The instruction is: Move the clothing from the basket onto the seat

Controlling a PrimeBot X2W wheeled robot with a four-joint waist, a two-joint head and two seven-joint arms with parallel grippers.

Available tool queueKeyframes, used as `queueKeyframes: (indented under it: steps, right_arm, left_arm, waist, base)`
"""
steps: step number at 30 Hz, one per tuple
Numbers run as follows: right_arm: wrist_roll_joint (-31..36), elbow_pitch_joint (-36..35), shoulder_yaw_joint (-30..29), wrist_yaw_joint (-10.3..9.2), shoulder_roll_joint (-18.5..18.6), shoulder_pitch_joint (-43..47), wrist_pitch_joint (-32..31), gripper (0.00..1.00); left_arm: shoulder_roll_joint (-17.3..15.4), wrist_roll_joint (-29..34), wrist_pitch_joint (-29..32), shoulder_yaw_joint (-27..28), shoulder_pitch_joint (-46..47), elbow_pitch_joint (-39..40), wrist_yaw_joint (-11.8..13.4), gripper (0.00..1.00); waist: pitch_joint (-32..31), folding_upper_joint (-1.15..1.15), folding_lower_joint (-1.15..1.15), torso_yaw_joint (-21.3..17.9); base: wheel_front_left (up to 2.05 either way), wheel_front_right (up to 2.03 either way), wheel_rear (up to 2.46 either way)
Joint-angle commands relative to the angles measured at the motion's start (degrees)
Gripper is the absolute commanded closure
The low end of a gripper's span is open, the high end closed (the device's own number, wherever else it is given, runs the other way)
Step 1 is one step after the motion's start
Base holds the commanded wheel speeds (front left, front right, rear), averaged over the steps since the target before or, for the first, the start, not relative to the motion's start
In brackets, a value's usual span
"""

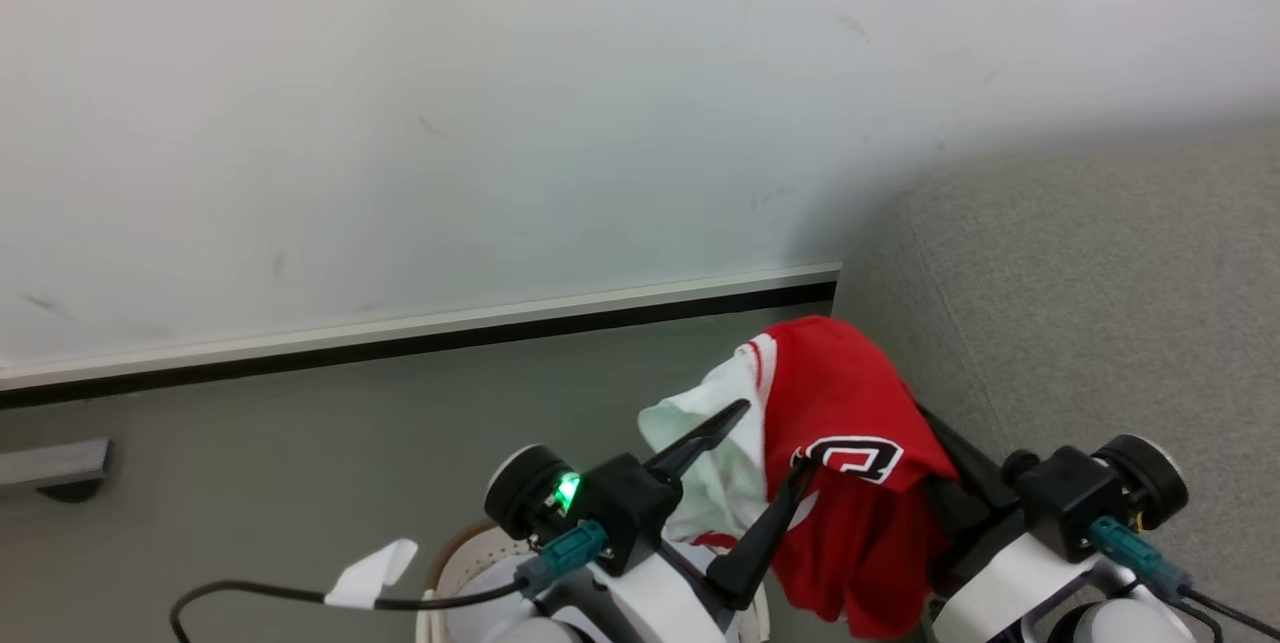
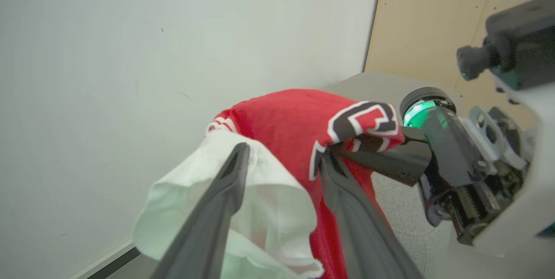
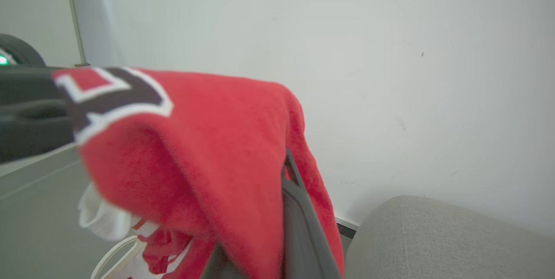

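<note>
The red clothing [image 1: 850, 393] with its black-and-white number print hangs lifted in the air, and a white piece [image 1: 700, 463] droops from its left side. My right gripper [image 1: 935, 428] is buried under the red fabric and appears shut on it; one dark finger [image 3: 295, 209] shows in the right wrist view. My left gripper [image 1: 775, 438] stands open, its fingers spread on either side of the white fold [image 2: 269, 209]. The basket [image 1: 450, 563] peeks out below my left arm. To the right lies the grey seat [image 1: 1100, 303], close beside the hanging garment.
A white wall [image 1: 500, 123] with a pale and black baseboard [image 1: 500, 328] runs behind, above a grey floor [image 1: 250, 463]. A black cable with a white tag [image 1: 370, 573] trails at the lower left. A tan panel [image 2: 433, 18] stands beyond the seat.
</note>
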State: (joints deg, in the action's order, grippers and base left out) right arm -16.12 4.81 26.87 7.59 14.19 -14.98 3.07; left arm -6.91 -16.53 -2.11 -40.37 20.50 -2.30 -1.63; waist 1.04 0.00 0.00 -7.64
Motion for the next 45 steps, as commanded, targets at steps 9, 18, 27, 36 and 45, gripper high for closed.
queueKeyframes:
  steps: [9,18,27,36,45]
  right_arm:
    - [-1.74,-4.43,-9.8,-0.16,2.33,2.14,0.6,1.0]
    - [-2.54,-8.93,-16.24,-0.16,3.45,4.02,-0.69,1.0]
    - [-2.83,-11.17,-19.96,-0.16,3.38,3.11,-1.45,1.0]
    - [-2.93,-5.46,-26.02,-0.16,3.17,-12.51,-2.66,1.0]
    - [1.06,9.39,-32.82,-0.16,9.56,-38.39,-5.81,1.0]
  left_arm:
    - [-0.83,0.97,-3.33,-0.42,-0.36,-3.17,0.09,0.0]
    - [0.83,1.37,-5.56,-2.82,0.97,-6.49,-0.63,0.0]
    - [1.18,1.88,-6.16,-3.43,4.25,-8.03,-1.03,0.0]
    - [-0.67,3.7,-5.27,-2.18,11.16,-7.63,-1.55,0.0]
    - [-2.59,5.42,-4.06,-0.41,19.05,-5.31,-1.81,0.0]
  waist:
    - [3.23,0.0,0.0,-8.77]
    - [5.26,0.0,0.0,-15.21]
    - [9.12,0.0,0.0,-14.95]
    - [18.92,0.0,0.0,-10.94]
    - [29.24,0.0,0.0,-5.62]
  base:
    - [0.0,0.0,0.0]
    - [0.0,0.0,0.0]
    - [0.0,0.0,0.0]
    - [0.0,0.0,0.0]
    - [0.0,0.0,0.0]
